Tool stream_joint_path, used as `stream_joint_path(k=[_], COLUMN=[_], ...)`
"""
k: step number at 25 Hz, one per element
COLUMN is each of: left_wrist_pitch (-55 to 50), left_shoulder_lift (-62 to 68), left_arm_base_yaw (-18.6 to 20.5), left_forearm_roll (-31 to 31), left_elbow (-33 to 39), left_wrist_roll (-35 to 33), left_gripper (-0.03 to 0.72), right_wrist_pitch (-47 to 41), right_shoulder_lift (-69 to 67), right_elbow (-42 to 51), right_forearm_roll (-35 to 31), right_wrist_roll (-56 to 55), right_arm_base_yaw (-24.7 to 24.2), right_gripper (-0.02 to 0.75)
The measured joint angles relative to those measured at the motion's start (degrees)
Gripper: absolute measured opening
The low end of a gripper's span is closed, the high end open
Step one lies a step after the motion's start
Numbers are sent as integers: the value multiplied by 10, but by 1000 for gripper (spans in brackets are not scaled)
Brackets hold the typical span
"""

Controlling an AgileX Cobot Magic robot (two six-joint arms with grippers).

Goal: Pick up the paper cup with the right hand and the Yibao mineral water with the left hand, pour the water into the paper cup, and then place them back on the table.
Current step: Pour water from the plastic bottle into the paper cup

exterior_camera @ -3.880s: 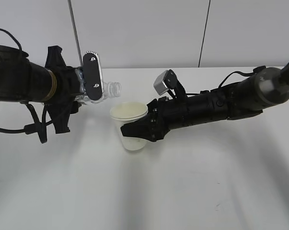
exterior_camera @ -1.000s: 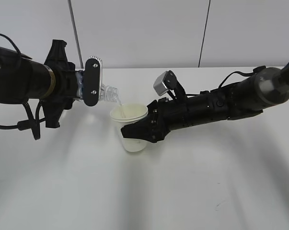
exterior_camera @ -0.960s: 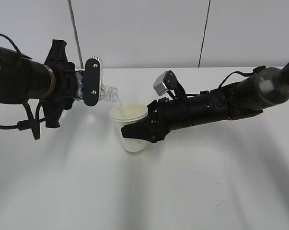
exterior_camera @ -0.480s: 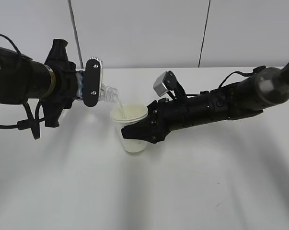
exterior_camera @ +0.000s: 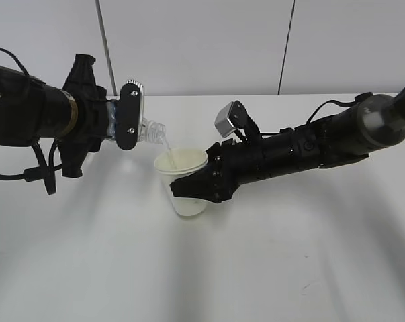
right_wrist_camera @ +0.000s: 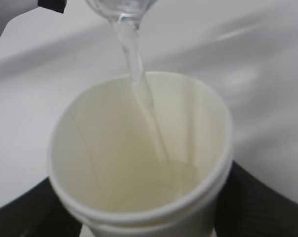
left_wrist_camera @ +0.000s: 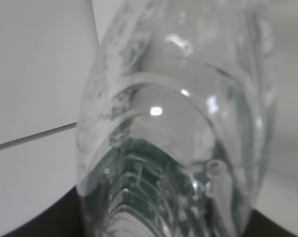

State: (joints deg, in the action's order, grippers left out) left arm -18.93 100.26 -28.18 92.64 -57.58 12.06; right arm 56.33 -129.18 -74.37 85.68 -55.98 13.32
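since the bottle first tipped, we saw water stream from the yibao mineral water (exterior_camera: 150,130), clamped in the left hand (exterior_camera: 125,117), into the paper cup (exterior_camera: 183,178) gripped by the right hand (exterior_camera: 197,189), so pouring was underway.

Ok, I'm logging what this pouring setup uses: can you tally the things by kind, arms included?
Paper cup: 1
Yibao mineral water bottle: 1
Robot grippers: 2, the left gripper shut on the bottle, the right gripper shut on the cup
Table: 1
Total: 5
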Motion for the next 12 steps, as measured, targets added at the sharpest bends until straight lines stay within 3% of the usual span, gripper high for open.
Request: stream_joint_path(k=[12], left_wrist_pitch=[-18], left_shoulder_lift=[1], left_arm_base_yaw=[-21], left_forearm_roll=[19], left_elbow=[0], left_wrist_roll=[0], left_gripper=[335], right_wrist_pitch=[8], right_shoulder_lift=[0], right_elbow=[0], right_forearm_roll=[6], right_wrist_roll=[0], right_arm_base_yaw=[0], right_gripper=[532])
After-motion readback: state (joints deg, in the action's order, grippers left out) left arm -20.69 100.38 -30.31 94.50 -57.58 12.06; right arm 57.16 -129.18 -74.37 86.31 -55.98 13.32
